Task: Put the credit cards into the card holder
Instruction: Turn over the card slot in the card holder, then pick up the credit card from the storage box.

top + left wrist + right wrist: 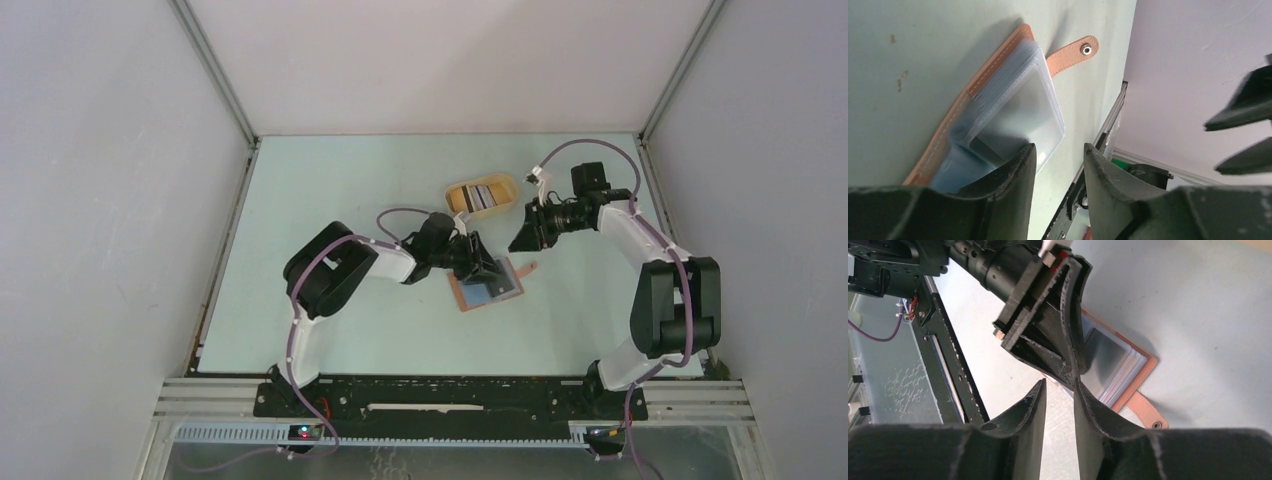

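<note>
Pressing the open card holder (487, 285) to the tabletop (330, 200), the left pincer (1059, 147) seems half parted, empty. The right pincer (1059, 384) hovers narrow, empty; keep the pocket (1015, 112) spread while fetching cards (485, 197) from the tray (450, 200).

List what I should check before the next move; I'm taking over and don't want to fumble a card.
1. Holder open on the table: ok.
2. Left gripper steadying the holder: ok, one finger rests on its clear sleeves.
3. Right gripper holding a card: not ok, jaws slightly apart with nothing between them.
4. Cards waiting in the tray: ok, several lie in it.
5. Grippers apart from each other: ok, a gap shows between them.
6. Top sleeve free for a card: cannot tell.
</note>
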Controlling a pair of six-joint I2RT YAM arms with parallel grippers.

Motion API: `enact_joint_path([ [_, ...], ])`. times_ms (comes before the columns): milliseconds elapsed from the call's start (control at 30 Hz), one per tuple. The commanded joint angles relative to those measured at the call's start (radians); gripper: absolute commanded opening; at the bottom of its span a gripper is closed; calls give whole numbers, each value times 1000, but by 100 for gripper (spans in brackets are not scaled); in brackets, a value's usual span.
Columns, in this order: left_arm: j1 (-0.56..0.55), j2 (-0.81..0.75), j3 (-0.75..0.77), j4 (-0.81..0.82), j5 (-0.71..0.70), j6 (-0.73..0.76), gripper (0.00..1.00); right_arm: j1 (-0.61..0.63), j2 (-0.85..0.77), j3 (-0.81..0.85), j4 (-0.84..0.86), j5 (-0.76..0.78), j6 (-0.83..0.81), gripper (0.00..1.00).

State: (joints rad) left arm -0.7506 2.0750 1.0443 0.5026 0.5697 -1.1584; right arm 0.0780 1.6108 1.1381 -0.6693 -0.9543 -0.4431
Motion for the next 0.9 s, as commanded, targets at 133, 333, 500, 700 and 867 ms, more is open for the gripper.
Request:
enact_joint_path([
  [133,9,-27,84,-160,15,154,46,-5,-83,139,63,14,18,46],
  [333,60,-265,28,-234,-90,364,50,0,104,387,-80,-64,75,70],
  [500,115,-442,-19,-346,-217,526,51,10,389,735,-294,-92,171,69],
  [700,156,-602,-51,-476,-423,668,53,32,459,799,-141,77,276,74],
  [867,205,-696,-67,-484,-554,686,57,52,588,935,-166,127,304,76],
])
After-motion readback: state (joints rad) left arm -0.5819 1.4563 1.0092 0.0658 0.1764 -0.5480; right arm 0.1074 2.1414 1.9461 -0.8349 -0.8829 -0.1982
